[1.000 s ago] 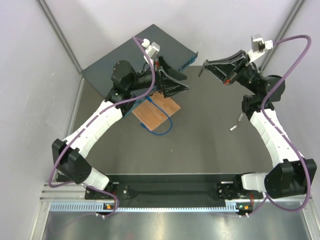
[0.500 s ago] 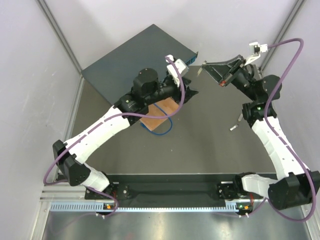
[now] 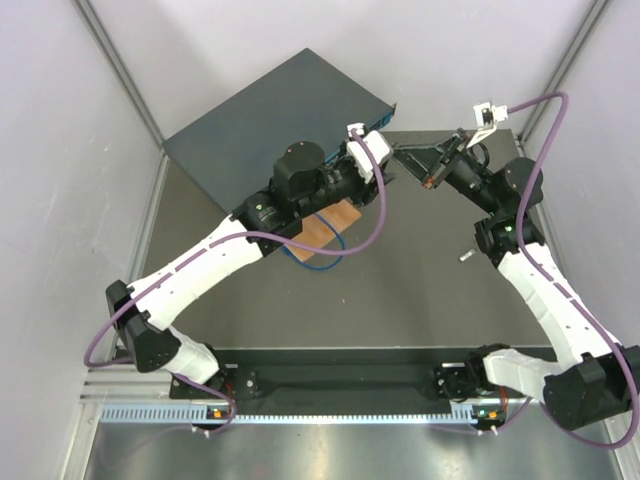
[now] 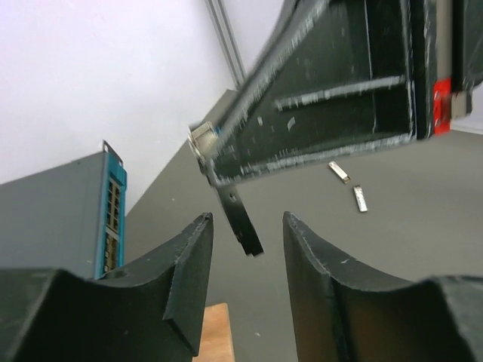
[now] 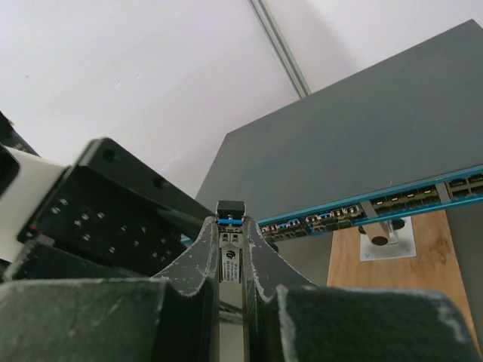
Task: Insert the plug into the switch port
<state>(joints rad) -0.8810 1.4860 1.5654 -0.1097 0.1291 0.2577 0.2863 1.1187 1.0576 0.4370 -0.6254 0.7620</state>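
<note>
Matte grey table (image 3: 420, 290) bears flat teal switch (image 3: 270, 110), wooden board (image 3: 330, 222).

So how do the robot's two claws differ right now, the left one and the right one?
The right gripper is shut on the plug; the left gripper has its jaws apart with nothing clamped. The right gripper points toward the port row of the switch; the left gripper instead faces the right one. Both are black two-finger claws, close together near the switch's port side.
</note>
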